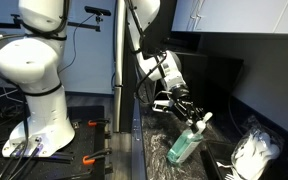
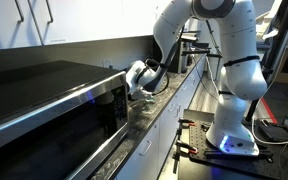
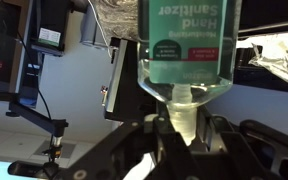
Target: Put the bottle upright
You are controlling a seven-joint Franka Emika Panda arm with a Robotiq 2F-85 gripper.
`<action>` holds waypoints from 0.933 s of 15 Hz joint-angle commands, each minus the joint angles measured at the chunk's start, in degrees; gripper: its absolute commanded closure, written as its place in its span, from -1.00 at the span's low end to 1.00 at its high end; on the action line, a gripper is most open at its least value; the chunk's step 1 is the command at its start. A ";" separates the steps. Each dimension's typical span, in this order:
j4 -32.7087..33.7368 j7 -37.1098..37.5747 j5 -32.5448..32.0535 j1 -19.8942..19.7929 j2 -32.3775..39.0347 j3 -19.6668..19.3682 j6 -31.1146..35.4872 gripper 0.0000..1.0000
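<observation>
Wrist view: my pincer (image 3: pixel 184 128) grips the bottle (image 3: pixel 189 50) by its neck, tilted over the counter (image 1: pixel 156 150); next, swing it vertical and set down.

Clear, glossy teal plastic being shown by bottle (image 3: pixel 189 50); matt black finish being shown by hand (image 3: pixel 184 128); polished dark speckle being shown by surface (image 1: pixel 162 135); glossy white casing being shown by arm shells (image 1: pixel 34 65).
</observation>
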 commanded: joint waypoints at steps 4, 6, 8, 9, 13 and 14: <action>-0.33 3.38 -2.04 0.55 0.50 0.41 -2.69 0.85; -0.67 6.38 -3.11 1.02 1.12 0.59 -3.89 0.85; -1.30 9.84 -3.65 1.51 1.52 0.86 -5.42 0.85; -1.43 11.46 -3.63 1.71 1.77 1.05 -6.14 0.85; -2.30 16.75 -3.60 2.20 2.73 1.86 -8.78 0.85; -2.53 17.85 -3.46 2.12 2.85 2.04 -9.22 0.85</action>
